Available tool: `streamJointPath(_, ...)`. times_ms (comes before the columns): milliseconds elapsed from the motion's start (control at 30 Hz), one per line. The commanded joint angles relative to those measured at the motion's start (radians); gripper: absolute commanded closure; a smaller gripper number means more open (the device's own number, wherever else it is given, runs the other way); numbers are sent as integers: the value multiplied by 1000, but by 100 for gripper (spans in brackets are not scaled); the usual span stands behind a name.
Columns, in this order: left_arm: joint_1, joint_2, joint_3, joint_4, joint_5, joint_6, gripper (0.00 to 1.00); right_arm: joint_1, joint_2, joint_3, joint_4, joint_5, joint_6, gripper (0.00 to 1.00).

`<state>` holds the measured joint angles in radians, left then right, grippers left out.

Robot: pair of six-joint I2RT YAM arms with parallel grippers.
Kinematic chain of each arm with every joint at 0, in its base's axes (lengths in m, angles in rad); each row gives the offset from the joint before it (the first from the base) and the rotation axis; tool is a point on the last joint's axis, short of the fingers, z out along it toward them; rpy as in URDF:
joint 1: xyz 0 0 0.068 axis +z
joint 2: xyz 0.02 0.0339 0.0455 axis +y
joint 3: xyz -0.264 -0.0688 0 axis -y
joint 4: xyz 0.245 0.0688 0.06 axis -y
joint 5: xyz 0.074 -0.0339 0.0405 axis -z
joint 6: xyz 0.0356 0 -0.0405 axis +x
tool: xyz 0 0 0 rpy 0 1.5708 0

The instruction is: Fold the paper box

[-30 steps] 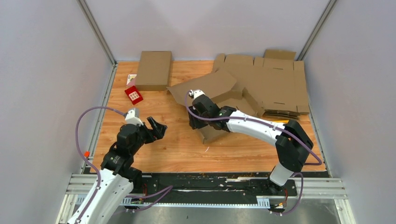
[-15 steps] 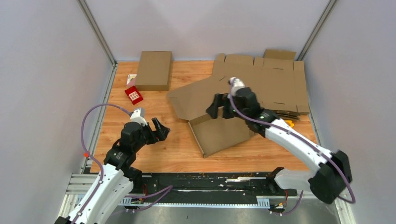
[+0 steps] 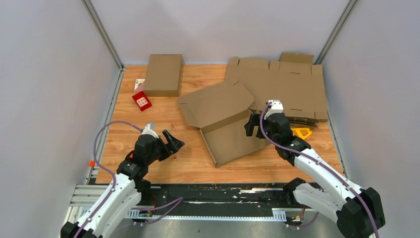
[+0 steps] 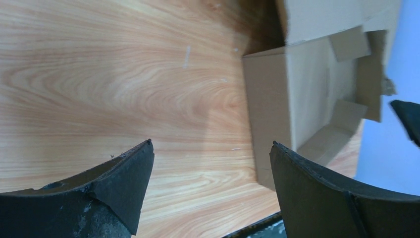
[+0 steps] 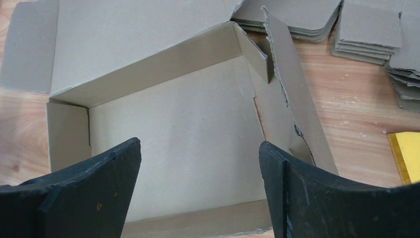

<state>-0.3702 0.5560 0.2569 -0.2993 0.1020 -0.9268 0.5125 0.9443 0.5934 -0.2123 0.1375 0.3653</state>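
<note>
I am watching the box (image 3: 233,139) sitting half-formed near the middle of the tabletop (image 3: 163,119), tray up, with its lid (image 3: 213,101) lying open toward 11 o'clock. The hinge crease is running roughly from 8 to 2 o'clock. The right jaws are hanging apart and empty at the tray's 3 o'clock side. In the right wrist view the tray floor (image 5: 183,144) is lying straight between them, and the loose side wall (image 5: 297,99) is leaning outward at about 1 o'clock. The left jaws are also spread and empty, hovering well apart from the box on its 9 o'clock side. I am judging the right arm (image 3: 317,166) the nearer 1 for lifting that wall, with the left arm (image 3: 124,178) free to brace the near corner.
</note>
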Motion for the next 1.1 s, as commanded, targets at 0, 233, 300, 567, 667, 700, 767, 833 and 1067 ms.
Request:
streamJointPath(0, -56, -60, 8, 74, -45, -122, 7, -3, -18, -19, 111, 64, 1, 12)
streamJointPath(233, -247, 107, 100, 125, -166, -204, 6, -2, -49, -40, 113, 117, 19, 12)
streamJointPath(300, -322, 195, 160, 115, -230, -222, 4, -3, -69, -52, 114, 146, 23, 12)
streamJointPath(567, -454, 531, 371, 0, -412, -304, 6, -3, -174, -101, 130, 218, 39, 12)
streamJointPath(667, -470, 641, 430, -5, -405, -303, 8, -3, -202, -114, 139, 229, 41, 12)
streamJointPath(700, -477, 670, 451, -2, -399, -300, 8, -3, -206, -117, 141, 229, 41, 12)
streamJointPath(767, -488, 717, 475, -11, -411, -310, 8, -3, -211, -120, 143, 228, 40, 12)
streamJointPath(833, -498, 754, 494, -49, -454, -352, 8, -2, -211, -120, 142, 232, 41, 13)
streamJointPath(1067, -510, 883, 518, -3, -429, -372, 18, -3, -228, -126, 134, 250, 49, 13)
